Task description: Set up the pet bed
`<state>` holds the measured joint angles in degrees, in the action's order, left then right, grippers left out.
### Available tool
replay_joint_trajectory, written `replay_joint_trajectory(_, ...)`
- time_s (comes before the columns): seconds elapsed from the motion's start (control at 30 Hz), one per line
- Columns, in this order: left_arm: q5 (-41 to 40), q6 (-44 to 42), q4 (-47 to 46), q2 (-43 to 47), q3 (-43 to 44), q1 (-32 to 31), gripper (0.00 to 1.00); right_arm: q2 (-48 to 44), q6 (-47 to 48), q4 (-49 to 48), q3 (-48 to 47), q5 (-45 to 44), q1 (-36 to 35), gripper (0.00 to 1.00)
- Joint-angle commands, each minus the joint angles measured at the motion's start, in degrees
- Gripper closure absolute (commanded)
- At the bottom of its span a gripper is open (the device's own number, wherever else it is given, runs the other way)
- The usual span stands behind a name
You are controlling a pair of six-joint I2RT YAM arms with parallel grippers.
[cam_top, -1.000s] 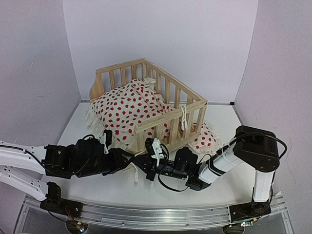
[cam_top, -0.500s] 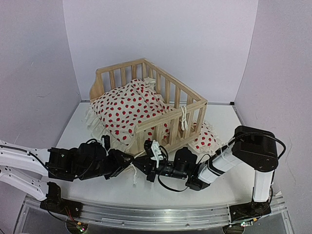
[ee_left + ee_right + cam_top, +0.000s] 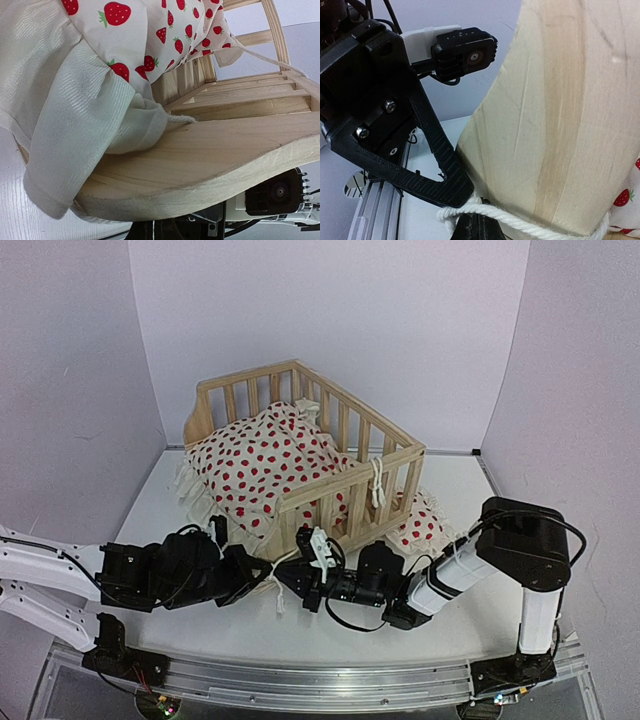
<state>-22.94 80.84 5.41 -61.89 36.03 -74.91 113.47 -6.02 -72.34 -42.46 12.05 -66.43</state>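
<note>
The pet bed (image 3: 345,418), a pine frame with slatted rails, stands mid-table. Its red-dotted ruffled cushion (image 3: 262,465) lies inside and spills over the front left. Both grippers meet at the bed's near front corner: the left gripper (image 3: 262,578) from the left, the right gripper (image 3: 286,577) from the right. In the right wrist view the right gripper (image 3: 475,229) is shut, with a white tie string (image 3: 520,221) at its tips against the wooden board (image 3: 560,120). A left finger (image 3: 432,165) touches the string. In the left wrist view the right gripper is partly hidden under the board (image 3: 210,155).
A small separate red-dotted pillow (image 3: 420,527) lies on the table against the bed's right front side. A tied string (image 3: 377,480) hangs on the bed's front right post. White walls close in left, back and right. The metal base rail (image 3: 320,680) runs along the near edge.
The left gripper has barely moved, still at the bed's front corner, beside the right gripper. The loose string end by the grippers has risen slightly. The bed has not moved.
</note>
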Motion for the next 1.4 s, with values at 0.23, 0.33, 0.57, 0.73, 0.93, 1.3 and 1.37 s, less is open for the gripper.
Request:
replay_joint_trajectory(0.23,-4.69,-2.93,-4.68,3.05,-1.06,1.29,1.0,-8.14,-8.84,2.73,9.07,-10.33,-0.77,0.57)
replay_joint_trajectory(0.33,-4.49,-2.7,-4.87,3.33,-1.55,1.23,1.0,-8.8,-11.18,3.77,9.44,-6.92,-0.8,0.54)
replay_joint_trajectory(0.57,-4.57,-3.11,-5.06,3.75,-1.53,1.28,1.0,-7.83,-11.19,3.84,7.11,-7.28,-3.25,0.39)
replay_joint_trajectory(0.73,-4.64,-3.08,-5.15,4.79,-2.24,1.27,1.0,-2.97,-9.19,3.75,2.21,-6.99,-3.43,0.36)
replay_joint_trajectory(0.93,-4.4,-3.45,-7.81,6.32,-3.66,1.22,1.0,0.88,-7.77,3.72,-1.9,-14.74,-4.05,0.6)
replay_joint_trajectory(1.3,8.94,-32.5,-13.27,1.12,4.3,0.92,1.0,1.16,-12.85,0.11,2.61,-21.77,-5.14,1.0)
replay_joint_trajectory(1.37,9.16,-36.48,-13.27,-1.44,6.64,0.96,1.0,2.27,-11.58,-3.42,2.84,-22.67,-6.64,1.0)
